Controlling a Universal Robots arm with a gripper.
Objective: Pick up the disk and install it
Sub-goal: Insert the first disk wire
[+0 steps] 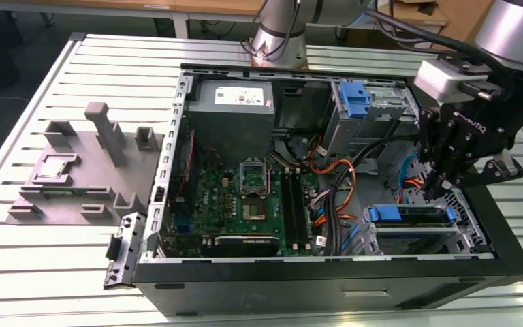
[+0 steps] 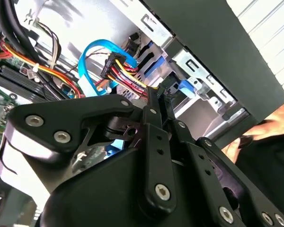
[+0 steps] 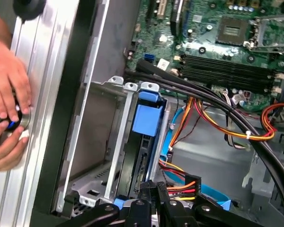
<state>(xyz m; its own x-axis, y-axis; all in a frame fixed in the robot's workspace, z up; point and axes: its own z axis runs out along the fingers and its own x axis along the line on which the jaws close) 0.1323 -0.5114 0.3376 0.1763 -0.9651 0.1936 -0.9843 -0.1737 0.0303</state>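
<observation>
The disk (image 1: 413, 215) sits in the metal drive cage (image 1: 425, 238) at the case's front corner, on the exterior view's right, with its blue carrier rail showing. In the first wrist view the disk (image 3: 145, 120) stands on edge inside the cage slot. My gripper (image 1: 435, 189) hangs just above the cage and the disk. Its two black fingers are nearly closed in both wrist views, most likely on something between them. The gripper (image 3: 154, 188) is close to a black cable connector (image 3: 185, 182) with red, yellow and black wires. The gripper (image 2: 157, 96) tip points into the case.
The open black computer case (image 1: 334, 289) lies on a slatted metal table (image 1: 52, 266). Inside are a grey power supply (image 1: 234, 102), a green motherboard (image 1: 243, 197), loose cables (image 1: 334, 180) and a blue bracket (image 1: 357, 102). A grey fixture (image 1: 71, 170) stands left. A person's hand (image 3: 7, 94) rests beside the case.
</observation>
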